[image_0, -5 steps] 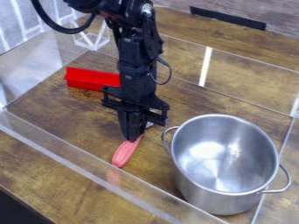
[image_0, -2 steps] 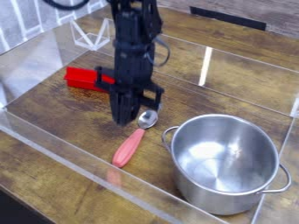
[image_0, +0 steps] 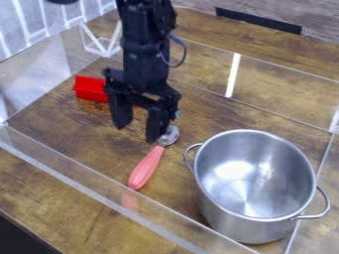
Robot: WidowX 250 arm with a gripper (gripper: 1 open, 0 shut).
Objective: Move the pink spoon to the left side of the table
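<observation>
The pink spoon (image_0: 146, 168) lies flat on the table (image_0: 66, 169), with its salmon handle pointing toward the near wall. Its small silver bowl (image_0: 167, 134) sits just left of the pot's handle. My gripper (image_0: 138, 121) hangs from the black arm just above and behind the spoon. It is open, with one dark finger (image_0: 119, 111) to the left and the other near the spoon's bowl. Nothing is between the fingers, and the spoon is not held.
A large steel pot (image_0: 259, 184) stands at the near right, close to the spoon. A bright red block (image_0: 89, 88) lies behind the gripper on the left. Low clear acrylic walls (image_0: 79, 189) border the tabletop.
The gripper was shut and low over the spoon's bowl end. It has since lifted, shifted slightly left and opened. The spoon has stayed where it lay.
</observation>
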